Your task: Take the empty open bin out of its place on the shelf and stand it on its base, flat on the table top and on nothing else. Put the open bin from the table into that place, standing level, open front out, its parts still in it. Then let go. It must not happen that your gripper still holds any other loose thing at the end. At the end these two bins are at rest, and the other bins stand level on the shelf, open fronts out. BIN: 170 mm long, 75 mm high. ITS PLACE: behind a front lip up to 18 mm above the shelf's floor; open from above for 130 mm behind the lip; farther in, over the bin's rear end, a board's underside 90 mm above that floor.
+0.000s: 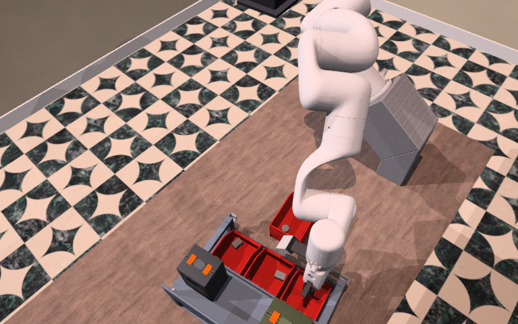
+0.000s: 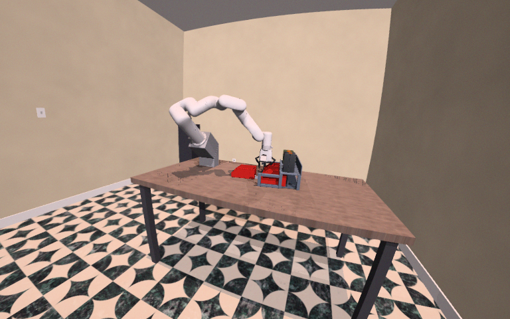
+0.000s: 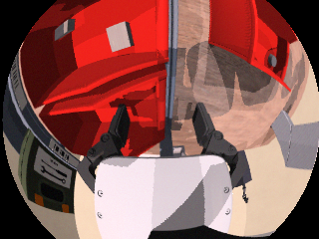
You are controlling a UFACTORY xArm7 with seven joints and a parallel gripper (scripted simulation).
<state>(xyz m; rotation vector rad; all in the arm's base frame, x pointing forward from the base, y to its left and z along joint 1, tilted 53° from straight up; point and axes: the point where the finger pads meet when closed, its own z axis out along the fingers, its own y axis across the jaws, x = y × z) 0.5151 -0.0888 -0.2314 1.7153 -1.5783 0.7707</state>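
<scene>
Three red open bins stand in a row on the grey shelf [image 1: 223, 233] [image 2: 297, 177]. The left bin [image 1: 228, 250] and the middle bin [image 1: 267, 267] [image 3: 100, 47] each hold a grey part. The right bin [image 1: 320, 301] [image 3: 142, 118] is empty. My gripper [image 1: 307, 291] [image 2: 264, 161] [image 3: 160, 111] is open and points down at this bin's front end. One finger is over the inside of the bin and the other is over the outside of its front wall, both still above the bin. Another red bin [image 1: 282, 219] [image 2: 244, 171] [image 3: 242, 16] with a small grey part stands on the table [image 1: 152, 248] just in front of the shelf.
A dark grey box [image 1: 200, 271] [image 2: 288, 159] with orange latches and an olive box [image 1: 282, 314] sit on the shelf's upper board. The arm's grey pedestal [image 1: 397, 125] [image 2: 206, 150] stands at the table's far end. My forearm hangs over the table bin.
</scene>
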